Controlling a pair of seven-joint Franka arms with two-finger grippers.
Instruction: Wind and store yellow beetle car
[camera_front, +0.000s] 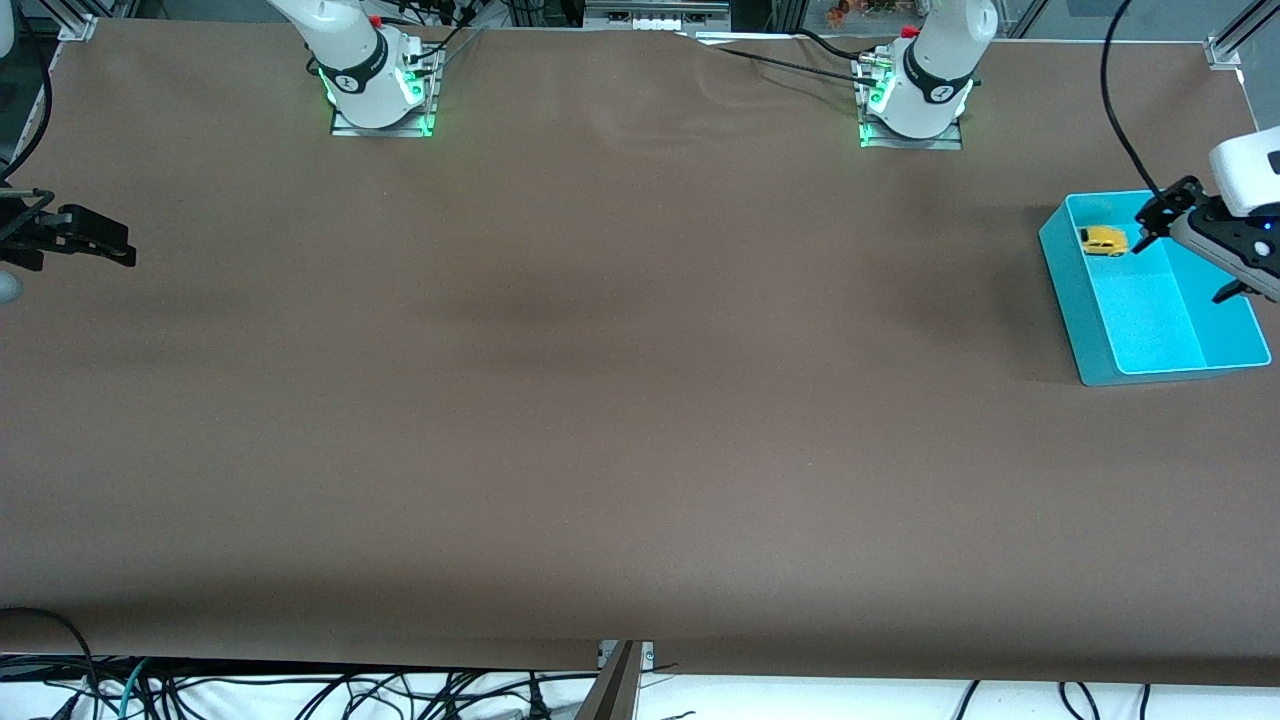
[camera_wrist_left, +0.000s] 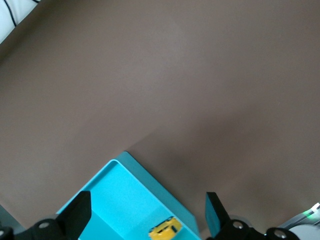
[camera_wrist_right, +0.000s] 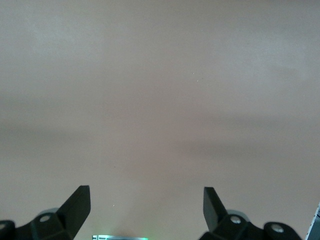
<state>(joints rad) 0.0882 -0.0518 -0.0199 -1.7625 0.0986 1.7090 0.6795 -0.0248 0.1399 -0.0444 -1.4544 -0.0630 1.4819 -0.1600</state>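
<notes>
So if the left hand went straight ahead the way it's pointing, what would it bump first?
Probably the cyan bin: the open left hand hangs over it, with the yellow beetle car between its fingers' line, though depth is unclear.

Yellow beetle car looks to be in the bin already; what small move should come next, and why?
Probably just lift the left hand clear of the cyan bin. The yellow beetle car lies inside it, and that hand hangs open and empty over the bin. The right hand waits open at its end of the table.

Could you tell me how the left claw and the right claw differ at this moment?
The left claw hangs over the cyan bin that holds the yellow beetle car; the right claw waits over bare table at its own end. Both are open and empty.
</notes>
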